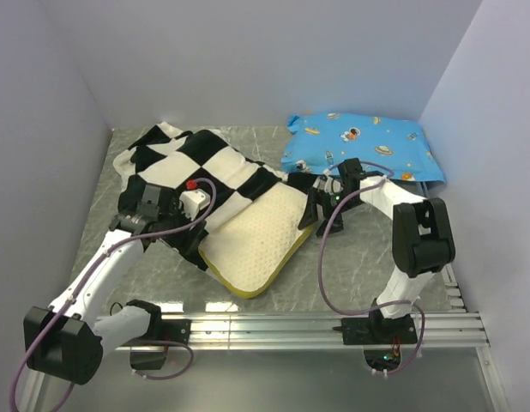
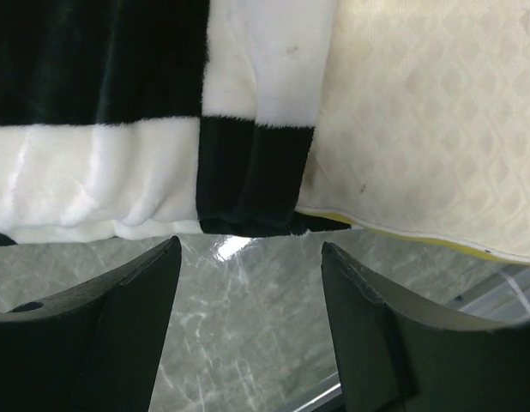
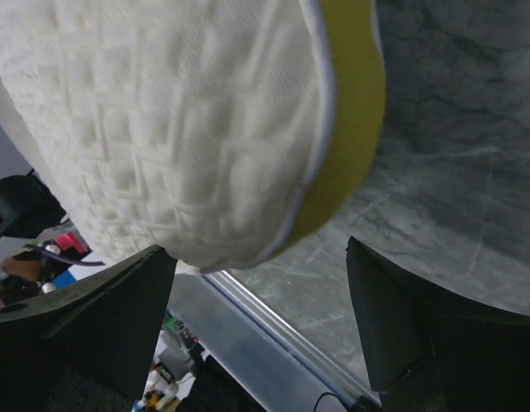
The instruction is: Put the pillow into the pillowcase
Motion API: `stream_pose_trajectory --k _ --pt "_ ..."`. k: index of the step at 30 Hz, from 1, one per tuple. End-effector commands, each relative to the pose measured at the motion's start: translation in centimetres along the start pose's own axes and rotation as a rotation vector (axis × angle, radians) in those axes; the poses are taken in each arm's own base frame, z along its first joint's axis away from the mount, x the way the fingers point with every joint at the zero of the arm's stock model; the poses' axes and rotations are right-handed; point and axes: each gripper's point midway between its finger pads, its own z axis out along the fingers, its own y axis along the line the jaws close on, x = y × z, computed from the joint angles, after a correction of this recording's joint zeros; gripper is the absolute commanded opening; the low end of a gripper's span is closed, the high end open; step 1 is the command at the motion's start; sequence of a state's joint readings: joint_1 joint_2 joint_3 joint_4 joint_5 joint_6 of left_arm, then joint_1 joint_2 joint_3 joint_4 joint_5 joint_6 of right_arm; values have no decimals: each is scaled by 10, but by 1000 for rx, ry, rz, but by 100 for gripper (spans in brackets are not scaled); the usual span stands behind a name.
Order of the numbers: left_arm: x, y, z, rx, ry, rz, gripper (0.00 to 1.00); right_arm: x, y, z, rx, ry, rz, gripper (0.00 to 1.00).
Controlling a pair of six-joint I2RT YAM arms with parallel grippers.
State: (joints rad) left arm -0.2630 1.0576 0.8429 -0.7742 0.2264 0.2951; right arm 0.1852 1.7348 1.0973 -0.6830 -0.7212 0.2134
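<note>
Along the near edge of the worktop (image 1: 359, 266) runs a ribbed metal rail (image 1: 274, 326) that carries both arm bases. Purple cables (image 1: 322, 257) loop up from it along each arm.

The left arm (image 1: 102, 270) reaches in from the near-left corner. The left fingers (image 2: 119, 326) are spread apart and released, with only bare marbled worktop between them. Just past their tips lies the near hem of the pillowcase (image 1: 205, 163), a plush fabric of black and white squares.

The right arm (image 1: 424, 236) bends in from the near-right side. The right fingers (image 3: 394, 326) are also spread and grasp nothing. The rounded corner of the pillow (image 1: 261, 240) bulges just beyond their tips, showing its yellow side band.

The pillow lies slanted at the middle of the worktop, with its near corner pointing towards the rail. It is cream with a quilted texture. Its near half is bare and its far-left end is covered by the checkered fabric. I cannot tell whether that end sits inside the pillowcase or only under it.

The pillowcase lies rumpled from there towards the far-left corner, and the left wrist hangs over its near part.

In the far-right corner lies a blue pillow (image 1: 359, 142) printed with small cartoon spacemen and planets. It sits right behind the right wrist, close to the pillow's far-right end. Plain pale walls (image 1: 248, 60) close in the far, left and right edges.
</note>
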Motion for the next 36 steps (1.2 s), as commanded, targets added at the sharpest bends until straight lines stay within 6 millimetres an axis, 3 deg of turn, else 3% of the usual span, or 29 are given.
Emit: stream_pose_trajectory --k 1,4,5,6,7,9,10,12,13,15,18,19,22,23,25,29,33,36 --pt "-8 3 13 -22 -35 68 73 -30 54 2 -114 -26 -148 83" --pt "-16 6 38 -10 -24 23 71 -52 87 27 -165 -24 -200 65" --pt "-17 7 44 -8 -12 -1 69 -60 94 33 -175 -32 -185 52" --pt "-28 12 50 -18 -29 -17 68 -69 100 38 -187 -44 -185 48" --pt "-24 17 62 -19 3 -60 67 -87 110 42 -208 -71 -197 47" --pt "-33 29 77 -51 -21 -73 65 -110 112 36 -204 -119 -165 49" --pt "-24 34 92 -55 28 -69 64 -125 116 27 -207 -175 -181 52" --pt "-36 50 102 -82 16 -76 61 -146 97 5 -184 -260 -120 73" --pt "-38 60 110 -81 10 -109 61 -144 89 -4 -159 -280 -108 79" --pt "-65 67 108 -69 -49 -130 63 -148 65 -21 -92 -322 -81 90" --pt "-90 63 86 -46 -112 -126 68 -113 54 -27 -67 -279 -65 92" --pt "-90 61 79 -48 -118 -118 70 -103 55 -24 -82 -261 -65 92" --pt "-79 58 49 -83 -115 -76 80 -69 71 -6 -161 -148 -46 92" --pt "-62 53 44 -80 -68 -73 83 -61 78 0 -184 -119 -50 92" --pt "-49 53 30 -106 -50 -25 84 -44 99 16 -248 -55 -77 92" --pt "1 41 30 -76 64 40 83 -25 121 42 -308 54 -84 92" --pt "26 42 44 -77 125 64 83 -27 129 59 -318 72 -70 91" --pt "27 44 65 -58 137 33 82 -37 126 68 -320 64 -54 74"
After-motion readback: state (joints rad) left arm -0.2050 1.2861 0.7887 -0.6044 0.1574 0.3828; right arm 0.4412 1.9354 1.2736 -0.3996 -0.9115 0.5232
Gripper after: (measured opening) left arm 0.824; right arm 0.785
